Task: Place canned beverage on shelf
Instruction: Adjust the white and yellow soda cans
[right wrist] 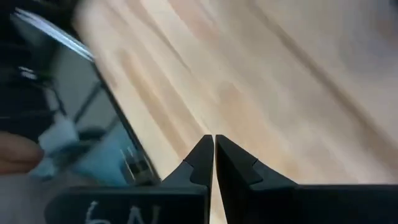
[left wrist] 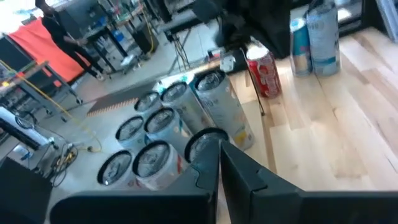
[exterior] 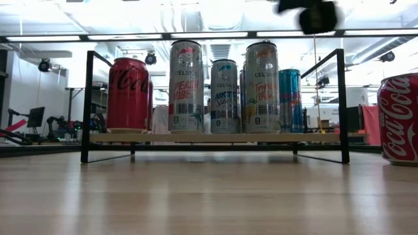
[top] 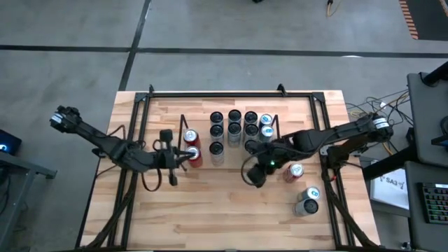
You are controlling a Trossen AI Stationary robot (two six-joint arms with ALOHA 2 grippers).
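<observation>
The shelf (top: 274, 126) (exterior: 215, 138), a low rack with black wire end frames and a light wood base, stands mid-table. It bears several upright silver cans (top: 234, 129) (left wrist: 163, 121) and two red cans (top: 191, 143) at its left end. My left gripper (top: 180, 157) (left wrist: 219, 155) is shut and hovers at the shelf's left end beside the red cans, holding nothing. My right gripper (top: 253, 176) (right wrist: 213, 146) is shut and points down over bare wood near the shelf's right front corner. A loose red can (top: 294, 171) (exterior: 398, 117) stands right of the shelf.
A teal-blue can and a silver can (top: 308, 199) (left wrist: 314, 37) rest on the table near its right front. A large black tubular frame (top: 231, 94) runs around the tabletop. Bare wood (top: 224, 210) lies in front of the shelf. A dark blurred arm part (exterior: 317, 14) shows above the shelf's right end.
</observation>
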